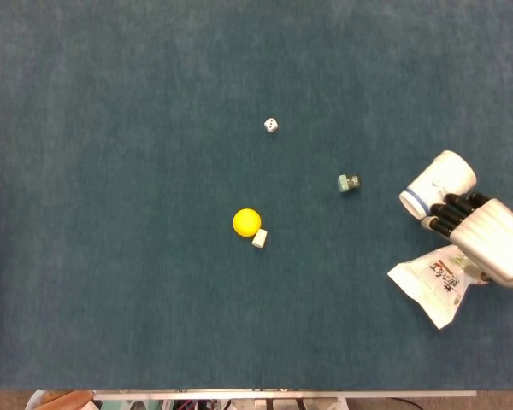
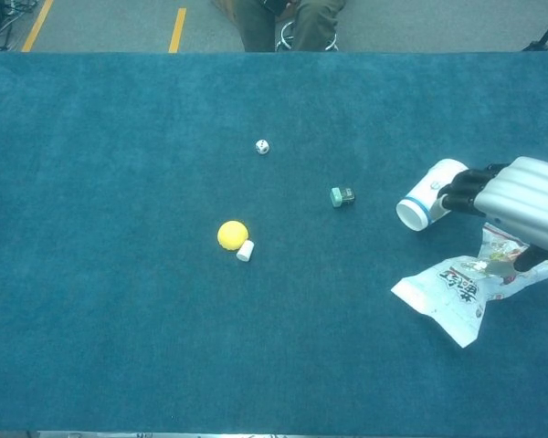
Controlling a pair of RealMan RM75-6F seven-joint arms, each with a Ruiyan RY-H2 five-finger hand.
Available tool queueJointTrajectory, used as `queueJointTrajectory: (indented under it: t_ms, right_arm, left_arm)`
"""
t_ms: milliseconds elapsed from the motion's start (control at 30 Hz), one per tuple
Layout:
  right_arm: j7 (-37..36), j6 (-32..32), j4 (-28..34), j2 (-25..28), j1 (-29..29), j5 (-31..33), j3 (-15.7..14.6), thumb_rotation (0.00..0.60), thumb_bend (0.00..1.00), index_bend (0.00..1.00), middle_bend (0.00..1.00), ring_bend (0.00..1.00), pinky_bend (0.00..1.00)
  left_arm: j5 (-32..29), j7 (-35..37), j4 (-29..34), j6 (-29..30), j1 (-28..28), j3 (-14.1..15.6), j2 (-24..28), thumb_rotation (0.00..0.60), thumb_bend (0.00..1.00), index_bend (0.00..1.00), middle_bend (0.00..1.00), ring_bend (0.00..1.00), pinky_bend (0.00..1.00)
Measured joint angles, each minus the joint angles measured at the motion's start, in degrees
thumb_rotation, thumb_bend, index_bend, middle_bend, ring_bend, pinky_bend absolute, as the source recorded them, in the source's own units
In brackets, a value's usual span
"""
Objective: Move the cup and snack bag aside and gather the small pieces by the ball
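A yellow ball [image 1: 246, 221] [image 2: 232, 234] lies mid-table with a small white piece [image 1: 259, 238] [image 2: 245, 250] touching it. A white die [image 1: 271, 125] [image 2: 262, 146] sits farther back, and a small green piece [image 1: 349, 182] [image 2: 342, 196] lies to the right. At the right edge my right hand [image 1: 487, 239] [image 2: 525, 205] holds a corner of the white snack bag [image 1: 432, 286] [image 2: 447, 292], which trails toward the front. Its fingertips touch the white cup [image 1: 439, 184] [image 2: 426, 194], which lies on its side with its blue-rimmed mouth toward the centre. My left hand does not show.
The blue cloth table [image 1: 111, 299] runs to its front edge at the bottom of the head view. Beyond the far edge a seated person's legs [image 2: 292, 18] and yellow floor lines [image 2: 177, 29] show.
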State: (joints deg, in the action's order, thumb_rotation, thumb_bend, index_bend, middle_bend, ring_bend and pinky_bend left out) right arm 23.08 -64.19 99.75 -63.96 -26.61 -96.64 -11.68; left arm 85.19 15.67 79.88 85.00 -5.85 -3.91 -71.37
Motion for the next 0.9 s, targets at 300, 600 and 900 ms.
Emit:
queueJointTrajectory:
  t_ms: [300, 600, 900]
  right_arm:
    - [-1.86, -2.44, -0.19, -1.06, -0.67, -3.34, 3.51, 0.600, 0.00, 0.29, 0.28, 0.20, 0.38]
    - [-4.47, -1.77, -8.09, -7.94, -4.63, -4.66, 9.15, 0.600, 0.00, 0.38, 0.35, 0.23, 0.38]
    - [-1.76, 6.94, -12.48, -15.76, -8.92, 0.93, 12.63, 0.600, 0.00, 0.41, 0.40, 0.28, 0.38]
  left_arm:
    - [0.12, 0.18, 0.33, 0.52, 0.23, 0.03, 0.39, 0.600, 0.31, 0.55, 0.50, 0.34, 0.50]
    - [0.00, 1.17, 0.06, 1.19, 0.87, 0.19, 0.55, 0.600, 0.31, 0.55, 0.50, 0.34, 0.50]
    - [0.09, 2.95, -1.13, 1.12, 1.07, 0.37, 0.48, 0.600, 0.31, 0.55, 0.50, 0.34, 0.50]
